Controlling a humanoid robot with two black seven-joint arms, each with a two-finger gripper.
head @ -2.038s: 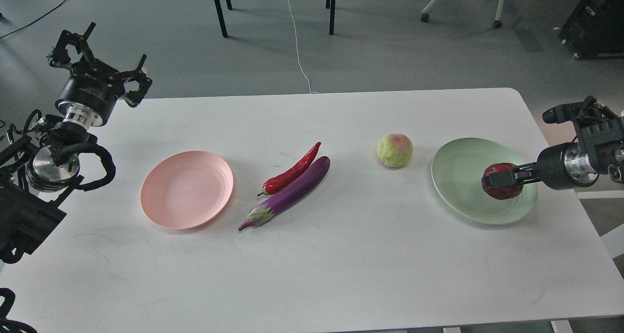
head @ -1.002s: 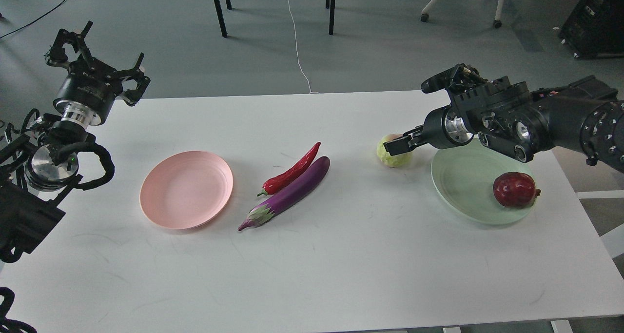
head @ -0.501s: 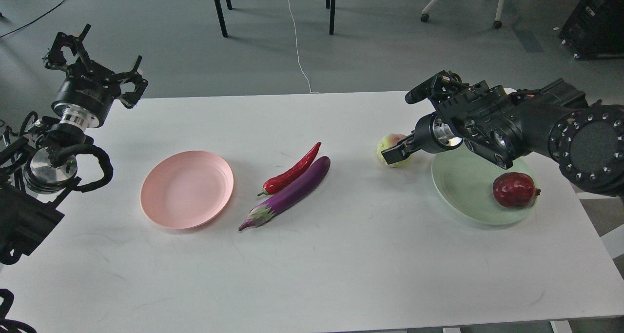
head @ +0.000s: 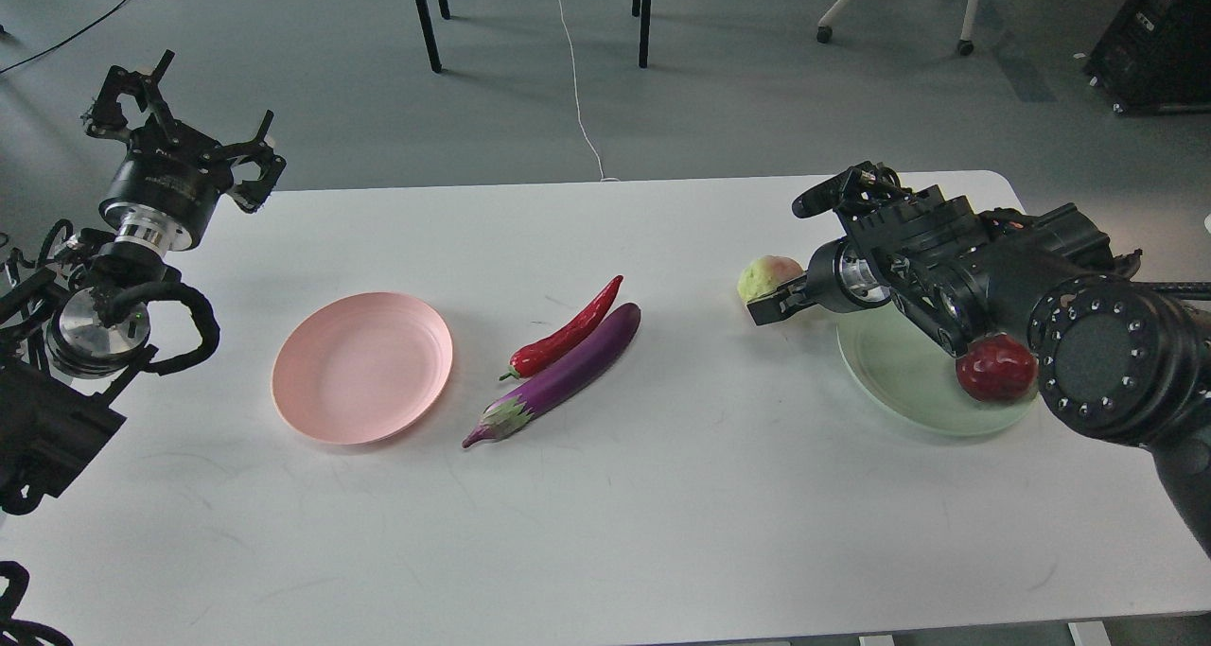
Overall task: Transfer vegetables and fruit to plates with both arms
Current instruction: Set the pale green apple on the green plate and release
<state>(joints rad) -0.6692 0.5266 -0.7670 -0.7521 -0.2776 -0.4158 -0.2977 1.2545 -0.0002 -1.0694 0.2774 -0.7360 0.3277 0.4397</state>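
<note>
While my right hand (head: 768,307) touches the yellow-green fruit (head: 766,276) just left of the green plate, I cannot tell its opening; my left hand (head: 175,116) is spread, empty.

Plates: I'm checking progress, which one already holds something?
The green plate on the right holds the pomegranate; the pink plate is bare.

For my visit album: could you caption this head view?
Right gripper reaches the yellow-green fruit; pomegranate sits on the green plate.
</note>
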